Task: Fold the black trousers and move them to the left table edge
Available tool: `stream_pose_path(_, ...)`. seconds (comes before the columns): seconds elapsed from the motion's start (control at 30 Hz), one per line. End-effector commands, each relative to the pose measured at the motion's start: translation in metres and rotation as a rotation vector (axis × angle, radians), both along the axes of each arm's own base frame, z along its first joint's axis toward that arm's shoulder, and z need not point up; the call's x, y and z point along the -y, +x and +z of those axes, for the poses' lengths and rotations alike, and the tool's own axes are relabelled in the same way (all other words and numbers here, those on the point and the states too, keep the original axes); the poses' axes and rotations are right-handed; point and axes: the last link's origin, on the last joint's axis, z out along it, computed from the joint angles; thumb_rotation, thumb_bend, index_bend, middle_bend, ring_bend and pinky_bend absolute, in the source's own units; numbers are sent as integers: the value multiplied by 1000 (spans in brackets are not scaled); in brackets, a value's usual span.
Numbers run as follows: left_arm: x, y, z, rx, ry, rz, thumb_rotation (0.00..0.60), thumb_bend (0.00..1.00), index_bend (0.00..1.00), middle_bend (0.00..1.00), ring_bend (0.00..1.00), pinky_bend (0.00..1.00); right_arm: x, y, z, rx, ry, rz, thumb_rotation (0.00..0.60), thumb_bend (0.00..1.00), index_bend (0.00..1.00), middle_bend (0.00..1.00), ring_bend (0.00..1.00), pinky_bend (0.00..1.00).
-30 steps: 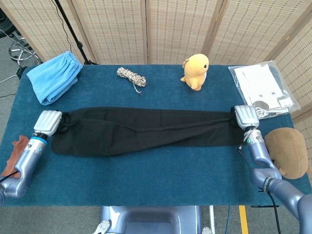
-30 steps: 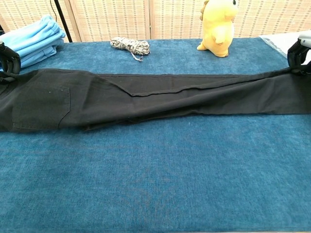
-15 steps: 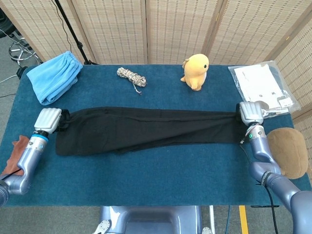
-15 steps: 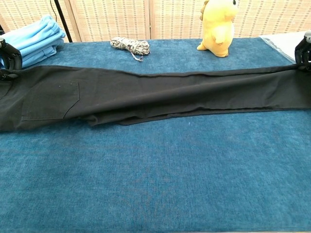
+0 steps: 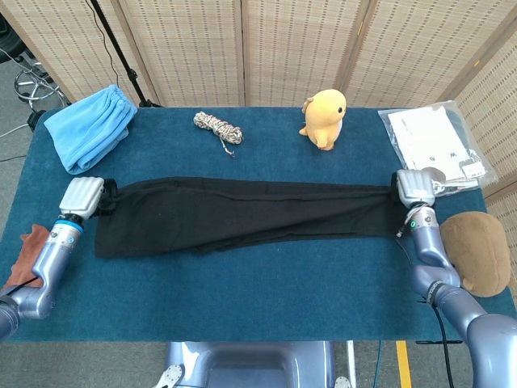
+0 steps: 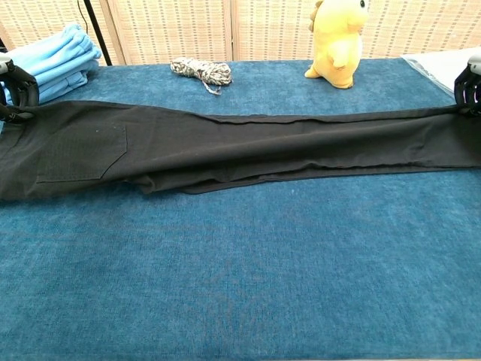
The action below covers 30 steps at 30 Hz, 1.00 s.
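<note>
Fingers of my left hand and right hand grip the black trousers at nine and three o'clock, holding them taut for folding.

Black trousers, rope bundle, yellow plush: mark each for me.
black trousers (image 5: 242,214), head view, middle of the stretched fabric.
rope bundle (image 5: 216,125), head view, centre of the coil.
yellow plush (image 6: 340,34), chest view, its belly.
</note>
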Motion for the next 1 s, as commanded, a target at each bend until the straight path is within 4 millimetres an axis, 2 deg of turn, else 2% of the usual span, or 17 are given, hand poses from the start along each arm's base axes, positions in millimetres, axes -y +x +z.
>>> stream_pose_path(0.03,-1,0,1,8,3,1,600,353,664,654,443,471,4,3,-6,-5,5,-5,600,675,618,553,395,566)
stream_pose_path(0.27,-2,-1,2,10,11,4,600,352,664,654,443,471,14,12,-9,-7,-13,0,600,675,619,555,395,566)
stream_pose_path(0.43,-6,-2,1,14,13,11,600,351,664,654,443,471,18,11,-11,-21,-22,-28,600,675,618,554,395,566)
stream_pose_path(0.5,-6,-3,1,15,15,13,600,351,664,654,443,471,17,10,-11,-23,-21,-33,600,675,590,536,388,554)
stream_pose_path(0.53,-6,-3,1,13,14,13,600,351,664,654,443,471,17,8,-10,-28,-22,-40,600,664,525,498,363,524)
stream_pose_path(0.6,-7,-4,1,11,13,13,600,351,664,654,443,471,18,6,-8,-39,-27,-52,600,568,405,410,290,455)
stream_pose_path(0.67,-6,-4,1,12,13,14,600,351,664,654,443,471,19,5,-5,-54,-44,-63,600,295,193,211,106,325)
stream_pose_path(0.77,-7,-5,1,13,16,16,600,350,664,654,443,471,19,6,-2,-80,-73,-71,600,85,102,57,2,245)
stream_pose_path(0.87,-7,-5,1,12,19,16,600,349,664,654,443,471,19,8,1,-74,-87,-77,600,2,70,1,0,190)
stream_pose_path(1.0,-6,-4,-1,15,22,13,600,344,659,654,440,471,17,13,6,-57,-109,-70,600,0,52,0,0,157)
